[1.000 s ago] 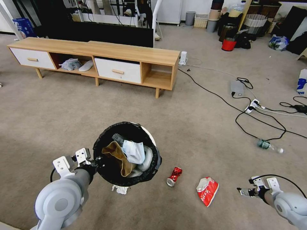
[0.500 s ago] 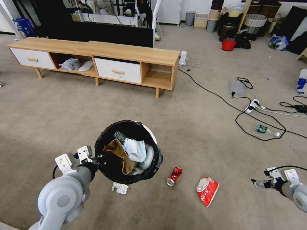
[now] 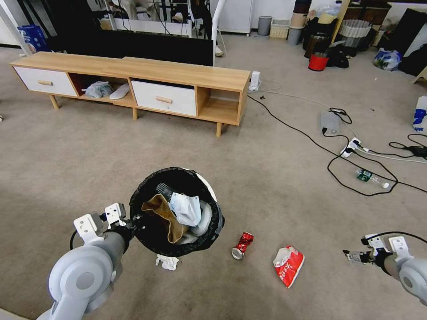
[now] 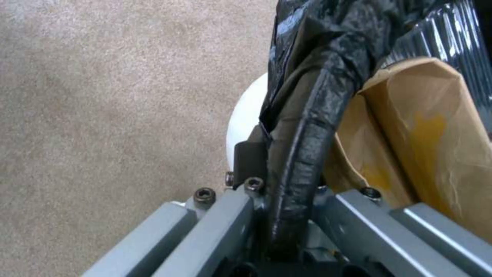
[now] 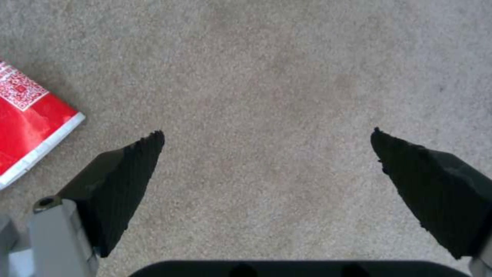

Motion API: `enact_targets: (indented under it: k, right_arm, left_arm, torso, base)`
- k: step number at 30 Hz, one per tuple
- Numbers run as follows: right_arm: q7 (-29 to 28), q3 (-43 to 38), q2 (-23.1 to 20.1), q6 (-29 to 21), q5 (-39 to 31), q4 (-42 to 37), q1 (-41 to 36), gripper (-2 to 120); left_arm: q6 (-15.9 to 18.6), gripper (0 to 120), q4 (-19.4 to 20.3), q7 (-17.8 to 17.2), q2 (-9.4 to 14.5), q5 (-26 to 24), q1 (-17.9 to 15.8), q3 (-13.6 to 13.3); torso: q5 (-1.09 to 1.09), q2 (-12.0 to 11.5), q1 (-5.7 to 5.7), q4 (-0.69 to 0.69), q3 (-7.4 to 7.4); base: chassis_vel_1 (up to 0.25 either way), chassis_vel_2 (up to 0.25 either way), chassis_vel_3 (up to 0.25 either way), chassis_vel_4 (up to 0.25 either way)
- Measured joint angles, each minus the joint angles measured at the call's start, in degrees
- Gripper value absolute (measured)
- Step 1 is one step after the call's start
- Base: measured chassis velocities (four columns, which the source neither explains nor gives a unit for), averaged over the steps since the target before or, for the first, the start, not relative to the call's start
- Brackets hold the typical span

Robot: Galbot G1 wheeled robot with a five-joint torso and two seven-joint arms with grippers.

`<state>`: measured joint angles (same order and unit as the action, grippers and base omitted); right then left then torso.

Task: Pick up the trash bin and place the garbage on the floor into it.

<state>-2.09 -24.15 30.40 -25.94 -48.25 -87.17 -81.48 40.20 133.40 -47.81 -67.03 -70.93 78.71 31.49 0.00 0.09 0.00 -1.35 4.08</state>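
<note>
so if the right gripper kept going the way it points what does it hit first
Probably bare carpet: the open right gripper points down at empty floor. The red-white snack wrapper lies off to one side, outside its fingers, though depth is unclear.

Not much to read here tbh. The red-white snack wrapper (image 5: 28, 115) has a QR code printed on its white corner, with tiny print beside it too small to make out. In the head view its white lettering (image 3: 288, 266) is illegible too.
</note>
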Motion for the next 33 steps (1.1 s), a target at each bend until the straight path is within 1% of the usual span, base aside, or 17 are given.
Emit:
enact_targets:
  k: [7,19,33]
  right_arm:
    - [-0.1,0.1,0.4,0.0,0.1,-0.1,0.1,100]
    - [-0.1,0.7,2.0,0.1,0.6,0.3,0.3,100]
    - [-0.3,4.4,3.9,0.1,0.7,1.2,3.1,100]
  left_arm:
    - [0.0,0,0.2,0.0,0.0,0.1,0.2,0.0]
    - [0.0,0,-0.3,0.0,-0.3,0.2,-0.5,-0.2]
    - [-0.1,0,-0.2,0.0,-0.3,0.1,-0.3,0.5]
  torso:
    - [-0.01,0.0,0.0,0.0,0.0]
    - [-0.01,0.0,0.0,-0.01,0.0]
    - [-0.01,0.0,0.0,0.0,0.0]
  base:
    - [0.0,0.0,0.0,0.0]
    - [0.0,0.0,0.0,0.0]
    - [0.0,0.0,0.0,0.0]
